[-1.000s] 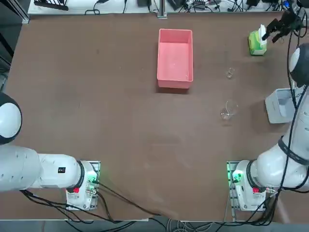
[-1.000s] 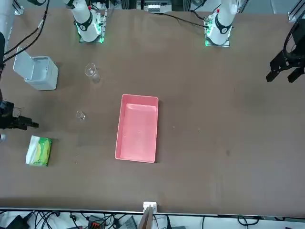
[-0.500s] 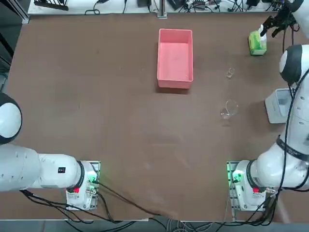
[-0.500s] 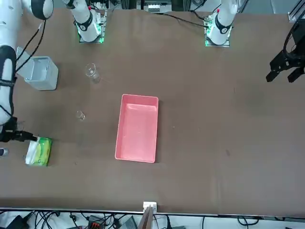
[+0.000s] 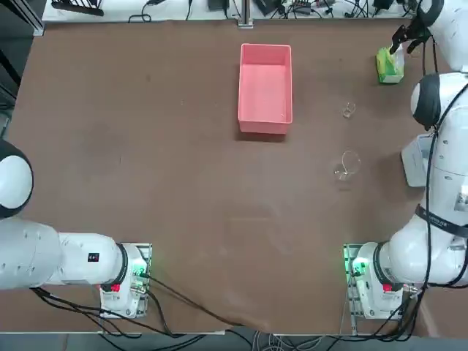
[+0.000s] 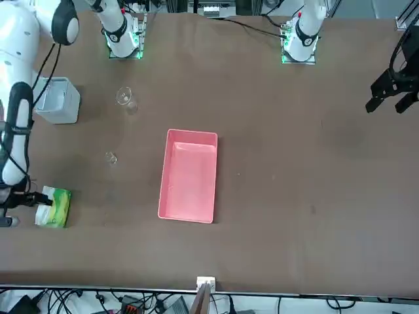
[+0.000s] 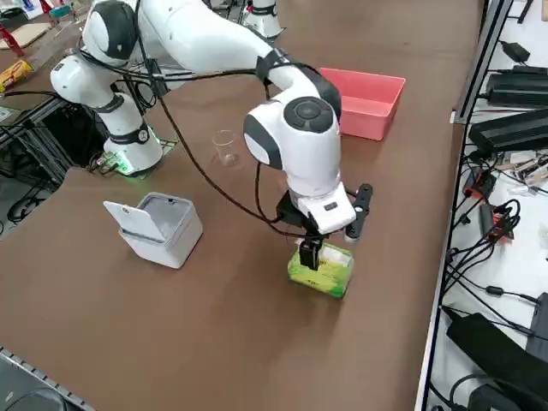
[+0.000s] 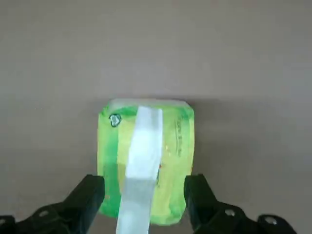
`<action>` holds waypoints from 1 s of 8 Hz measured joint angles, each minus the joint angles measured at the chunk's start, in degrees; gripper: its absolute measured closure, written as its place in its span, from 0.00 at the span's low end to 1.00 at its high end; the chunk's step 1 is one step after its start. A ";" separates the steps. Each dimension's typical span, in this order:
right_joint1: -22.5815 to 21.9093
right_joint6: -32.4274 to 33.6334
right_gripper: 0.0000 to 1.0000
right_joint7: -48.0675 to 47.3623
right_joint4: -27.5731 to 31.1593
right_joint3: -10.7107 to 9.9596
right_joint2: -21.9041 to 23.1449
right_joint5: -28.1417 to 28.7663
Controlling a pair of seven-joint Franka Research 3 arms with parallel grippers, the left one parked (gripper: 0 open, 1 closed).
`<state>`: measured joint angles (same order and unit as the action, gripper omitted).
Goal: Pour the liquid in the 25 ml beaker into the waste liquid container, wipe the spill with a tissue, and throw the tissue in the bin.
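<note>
The 25 ml beaker is a tiny clear glass standing on the brown table, right of the pink waste liquid container. A yellow-green tissue pack lies at the far right, with a white tissue sticking up from it. My right gripper hangs just above the pack, open, its fingers on either side of the sheet and holding nothing. The pale grey bin stands with its lid open, nearer the arm's base; in the top view the arm partly covers it.
A wider clear beaker stands between the small beaker and the arm's base. The table's far edge with cables runs close behind the tissue pack. The right arm's links run beside the beakers.
My right gripper has travelled toward the table's far edge and now sits over the tissue pack instead of beside it. Its jaws stayed open. Nothing on the table moved.
</note>
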<state>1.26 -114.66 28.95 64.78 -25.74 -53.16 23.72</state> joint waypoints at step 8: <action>-0.05 -0.99 0.98 -0.85 -0.92 0.27 -2.08 0.01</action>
<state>1.21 -115.65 28.10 63.86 -25.47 -55.24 23.73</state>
